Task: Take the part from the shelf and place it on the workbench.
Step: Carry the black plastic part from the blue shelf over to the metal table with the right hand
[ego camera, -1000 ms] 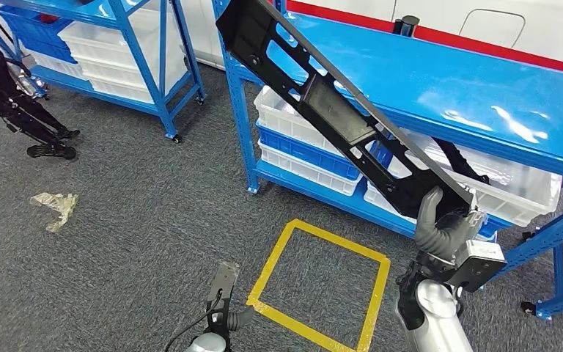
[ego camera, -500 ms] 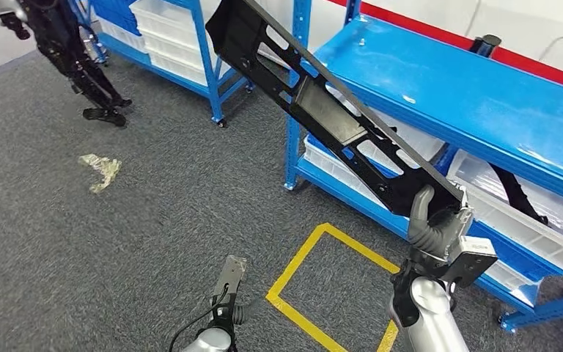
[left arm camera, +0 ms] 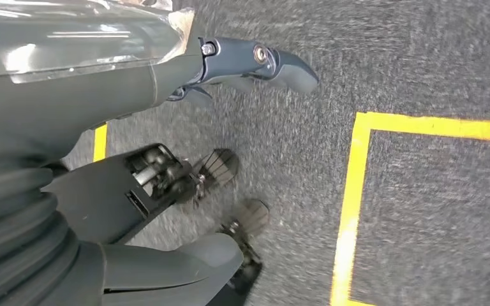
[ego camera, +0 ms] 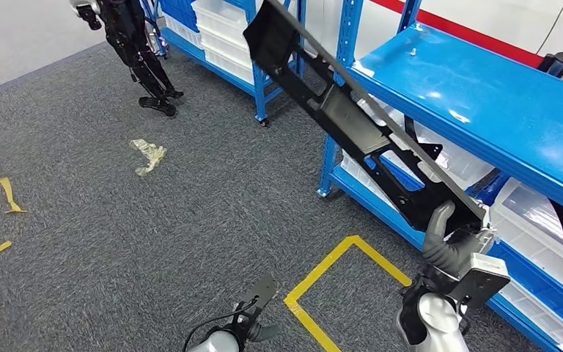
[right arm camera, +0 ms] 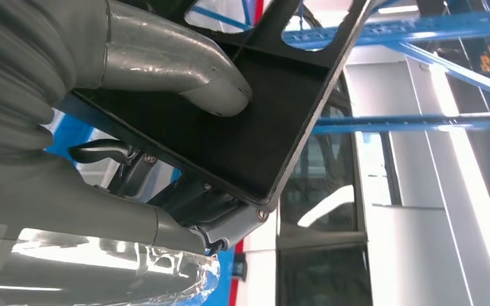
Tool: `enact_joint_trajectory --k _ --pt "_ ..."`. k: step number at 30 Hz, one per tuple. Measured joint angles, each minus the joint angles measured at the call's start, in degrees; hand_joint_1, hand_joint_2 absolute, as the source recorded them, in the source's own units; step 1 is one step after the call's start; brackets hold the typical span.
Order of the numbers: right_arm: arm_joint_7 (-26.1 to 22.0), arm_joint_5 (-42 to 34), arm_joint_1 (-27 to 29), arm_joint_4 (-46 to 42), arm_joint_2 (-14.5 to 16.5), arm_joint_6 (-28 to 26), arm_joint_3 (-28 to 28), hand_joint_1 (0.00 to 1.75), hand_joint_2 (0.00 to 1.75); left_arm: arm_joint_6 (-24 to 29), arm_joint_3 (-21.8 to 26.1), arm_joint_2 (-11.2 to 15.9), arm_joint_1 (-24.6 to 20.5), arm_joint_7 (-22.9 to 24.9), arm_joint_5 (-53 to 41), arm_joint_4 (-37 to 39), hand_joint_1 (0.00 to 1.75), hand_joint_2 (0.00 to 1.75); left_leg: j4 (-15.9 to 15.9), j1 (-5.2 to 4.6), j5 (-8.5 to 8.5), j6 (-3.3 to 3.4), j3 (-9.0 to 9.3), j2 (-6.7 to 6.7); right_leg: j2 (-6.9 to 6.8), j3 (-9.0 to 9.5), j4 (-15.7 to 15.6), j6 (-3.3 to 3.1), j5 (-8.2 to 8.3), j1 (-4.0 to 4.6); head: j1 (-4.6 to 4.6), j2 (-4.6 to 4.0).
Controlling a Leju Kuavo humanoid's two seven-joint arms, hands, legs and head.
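Head view, the part: The long black part [ego camera: 352,125] is off the shelf [ego camera: 484,103] and up in the air. It slants from low by the robot's right side to high and far away. It is likely held up like this so it does not bump the blue posts while the robot carries it. No workbench can be seen
Head view, right hand: The right hand [ego camera: 449,238] grips the low end of the part. The arm is bent and the hand sits high, near the shelf's edge
Head view, left hand: The left hand [ego camera: 253,323] hangs low over the grey carpet, near the yellow tape square [ego camera: 352,253]. It holds nothing
Head view, other things: White bins [ego camera: 223,29] sit on the far rack. A crumpled scrap [ego camera: 148,154] lies on the floor
Left wrist view, left hand: The left hand [left arm camera: 185,191] has its fingers apart and loose, with carpet, yellow tape and the robot's own feet past them
Right wrist view, right hand: The thick grey thumb [right arm camera: 185,67] presses on the flat black end of the part [right arm camera: 249,127]. The dark fingers hold it from the other side, so the big piece may not slip
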Motion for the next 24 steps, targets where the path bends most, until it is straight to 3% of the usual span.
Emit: enact_joint_trajectory --k 2,3,4,5,7,8,9,11,12,14,16,18,19,20,22,24 --pt "0.00 0.57 1.94 -2.28 0.06 -1.07 -1.32 1.75 1.75 -2.06 -1.99 -0.11 -0.42 1.20 -1.63 0.04 0.00 1.75 7.30 0.27 -2.97 -0.20 -3.53 1.43 -1.67 0.02 0.01 -0.44 -0.19 0.42 -0.15 0.00" --pt "0.00 0.88 2.84 -3.23 0.14 -1.37 -1.90 1.75 1.75 -2.94 -2.86 -0.16 -0.61 1.64 -2.24 0.08 0.00 1.75 8.98 0.35 -3.26 -0.18 -4.37 1.59 -2.48 0.04 0.02 -0.55 -0.27 0.56 -0.15 0.00" --pt "0.00 1.31 3.63 -4.27 0.27 -1.52 -2.52 1.75 1.75 -3.72 -3.68 -0.23 -0.79 1.93 -2.84 0.11 0.00 1.75 8.16 0.38 -2.42 -0.04 -3.89 1.70 -3.22 0.10 0.02 -0.63 -0.34 0.68 -0.15 0.00" --pt "0.00 1.69 4.28 -5.24 0.45 -1.56 -3.05 1.75 1.75 -4.32 -4.43 -0.29 -0.97 2.10 -3.30 0.14 0.00 1.75 5.30 0.34 -0.83 0.23 -2.32 2.02 -3.88 0.20 0.01 -0.71 -0.41 0.76 -0.15 0.00" --pt "0.00 2.36 5.33 -7.18 0.87 -1.58 -4.07 1.75 1.75 -5.25 -5.90 -0.41 -1.30 2.30 -4.08 0.18 0.00 1.75 -2.74 -0.15 1.92 1.06 2.15 4.05 -4.98 0.40 -0.01 -0.69 -0.63 1.04 -0.12 -0.01" --pt "0.00 2.67 5.85 -7.97 1.06 -1.59 -4.56 1.75 1.75 -5.66 -6.51 -0.46 -1.43 2.39 -4.44 0.19 0.00 1.75 -5.34 -0.49 2.47 1.39 3.65 4.85 -5.42 0.45 -0.03 -0.57 -0.74 1.16 -0.11 -0.01" --pt "0.00 3.02 6.48 -8.78 1.30 -1.59 -5.17 1.75 1.75 -6.24 -7.18 -0.49 -1.51 2.53 -4.96 0.24 0.00 1.75 -6.67 -0.87 2.52 1.64 4.43 5.26 -5.93 0.51 -0.07 -0.38 -0.82 1.26 -0.10 -0.01" --pt "0.00 3.64 8.01 -10.39 1.90 -1.61 -6.65 1.75 1.75 -7.68 -8.64 -0.51 -1.62 3.00 -6.20 0.44 0.00 1.75 -7.08 -1.31 2.65 2.04 4.62 4.08 -7.14 0.81 -0.28 0.14 -0.93 1.34 -0.14 -0.01" --pt "0.00 3.76 8.80 -11.26 2.17 -1.61 -7.44 1.75 1.75 -8.37 -9.42 -0.54 -1.68 3.33 -6.73 0.55 0.00 1.75 -7.49 -1.26 2.90 2.31 4.85 3.38 -6.93 0.87 -0.12 0.39 -1.18 1.24 -0.12 -0.01" --pt "0.00 3.56 10.29 -12.86 2.41 -1.61 -8.70 1.75 1.75 -9.21 -10.68 -0.64 -1.86 4.08 -7.11 0.69 0.00 1.75 -8.37 -0.81 3.46 2.90 5.38 2.08 -4.06 -0.33 2.56 0.52 -2.70 1.13 -0.12 0.00" --pt "0.00 3.26 11.59 -13.82 2.33 -1.61 -9.47 1.75 1.75 -9.18 -11.23 -0.70 -1.93 4.81 -6.18 0.72 0.00 1.75 -8.64 -0.45 3.69 3.17 5.53 0.77 -0.68 -3.92 9.58 0.29 -5.53 0.99 0.06 -0.01" --pt "0.00 3.88 12.71 -14.27 2.24 -1.61 -9.42 1.75 1.75 -7.76 -11.13 -0.69 -1.87 5.12 -3.99 0.78 0.00 1.75 -8.61 -0.37 3.74 3.12 5.50 -0.86 0.11 -7.11 15.41 0.62 -7.11 0.88 0.25 -0.01" --pt "0.00 4.52 13.13 -14.43 2.22 -1.61 -8.95 1.75 1.75 -6.54 -10.89 -0.68 -1.81 5.11 -2.58 0.82 0.00 1.75 -8.56 -0.29 3.78 3.03 5.49 -1.73 0.17 -7.35 15.46 1.10 -6.65 0.73 0.24 -0.01" --pt "0.00 5.20 13.37 -14.57 2.20 -1.59 -8.10 1.75 1.75 -5.04 -10.47 -0.65 -1.71 5.08 -0.99 0.86 0.00 1.75 -8.45 -0.15 3.81 2.87 5.49 -2.55 0.32 -6.33 13.10 1.75 -5.32 0.51 0.24 -0.01" --pt "0.00 5.85 12.84 -14.23 2.04 -1.46 -4.81 1.75 1.75 -1.25 -8.97 -0.57 -1.44 5.00 2.87 0.98 0.00 1.75 -7.83 0.08 3.66 2.20 5.24 -4.00 2.30 -2.45 5.16 3.09 -2.10 -0.18 0.29 -0.01" --pt "0.00 5.46 10.87 -12.65 1.89 -1.10 -0.05 1.75 1.75 2.56 -6.93 -0.44 -1.10 5.12 6.51 1.14 0.00 1.75 -7.23 0.02 3.54 1.44 4.70 -4.92 3.91 -0.19 0.67 2.85 -0.55 -0.53 0.33 0.00"
